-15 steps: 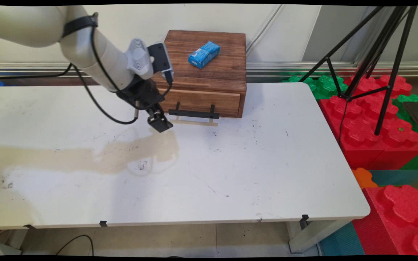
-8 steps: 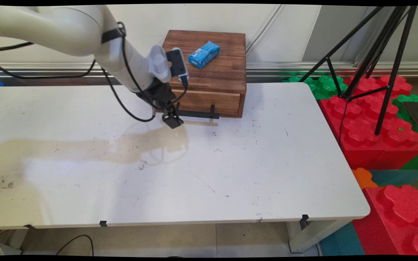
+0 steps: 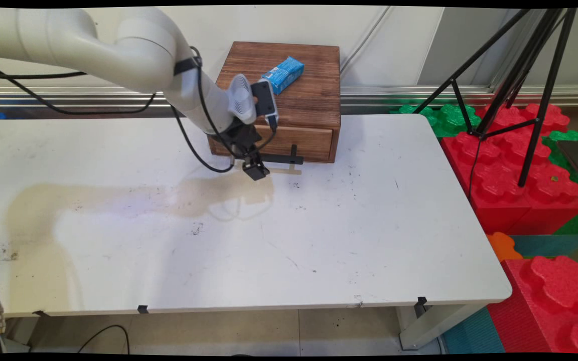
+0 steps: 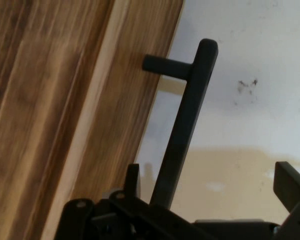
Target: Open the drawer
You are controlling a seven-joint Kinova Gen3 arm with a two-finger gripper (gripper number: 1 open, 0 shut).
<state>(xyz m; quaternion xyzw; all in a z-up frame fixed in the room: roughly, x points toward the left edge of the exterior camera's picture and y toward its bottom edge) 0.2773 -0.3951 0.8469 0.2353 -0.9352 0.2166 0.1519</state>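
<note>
Straddling the black bar handle of the brown wooden drawer box at the white table's far edge, your black two-finger gripper stands spread, having travelled rightward since a second ago; a blue carton lies on top.

The arm was white and rounded. Black cables hung at its six o'clock, above a black gripper.
</note>
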